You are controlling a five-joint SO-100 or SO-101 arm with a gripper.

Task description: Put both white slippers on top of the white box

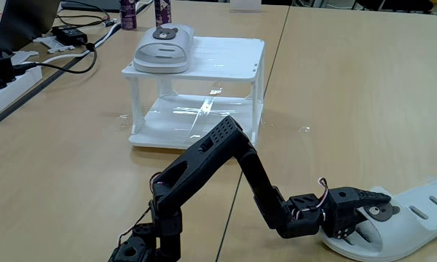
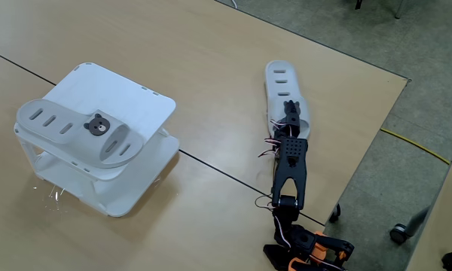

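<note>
Fixed view, stand: off-white rubber slipper with bear-face badge [image 2: 79, 134] lies flat on the square white plastic two-tier box [image 2: 147, 105], toward one edge.
Second slipper [image 1: 415, 215]: on the wooden surface [image 1: 349, 94], well apart from the box.
Black gripper [image 1: 371, 211]: fingers closed on the second slipper's bear-badge end.

Office or lab workroom. Large wood-laminate tables [image 1: 349, 94] pushed together, seams visible. Upper left of a fixed view: laptop [image 1: 22, 22], black power adapter [image 1: 71, 34], cables [image 1: 65, 62], white power strip [image 1: 7, 84] at the left edge. In another fixed view, grey carpet floor [image 2: 361, 30] upper right, yellow cable [image 2: 414, 143] on it, chair caster [image 2: 397, 233] lower right.
</note>
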